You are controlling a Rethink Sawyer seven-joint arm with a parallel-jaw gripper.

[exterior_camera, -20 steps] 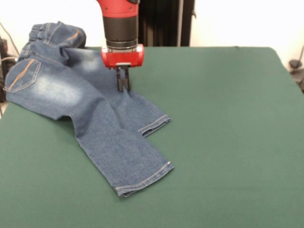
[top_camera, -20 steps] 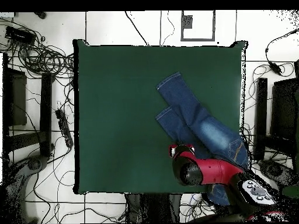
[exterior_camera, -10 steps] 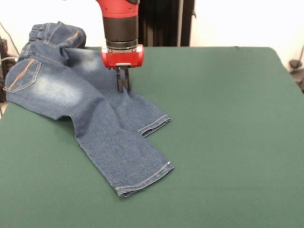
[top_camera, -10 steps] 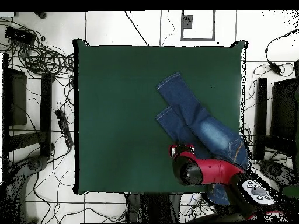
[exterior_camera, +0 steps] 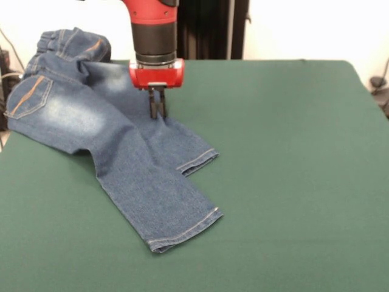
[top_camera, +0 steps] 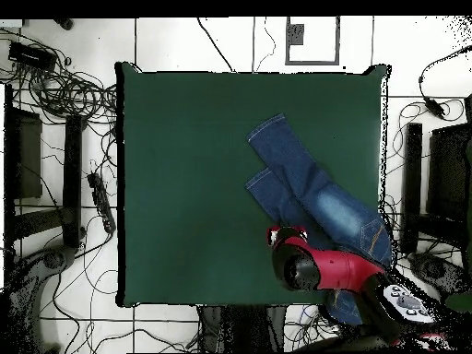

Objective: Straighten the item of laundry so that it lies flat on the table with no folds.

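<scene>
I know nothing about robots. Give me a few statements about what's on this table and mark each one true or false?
1. The jeans lie fully flat on the table. False: the waistband end is bunched up and hangs past the table's edge.
2. One trouser leg overlaps the other. True.
3. The tool hovers high above the cloth. False: its tips are down at the denim of the shorter-looking leg.
4. The table is covered in dark green. True.
5. The jeans sit in the table's middle. False: they lie toward one corner.
</scene>
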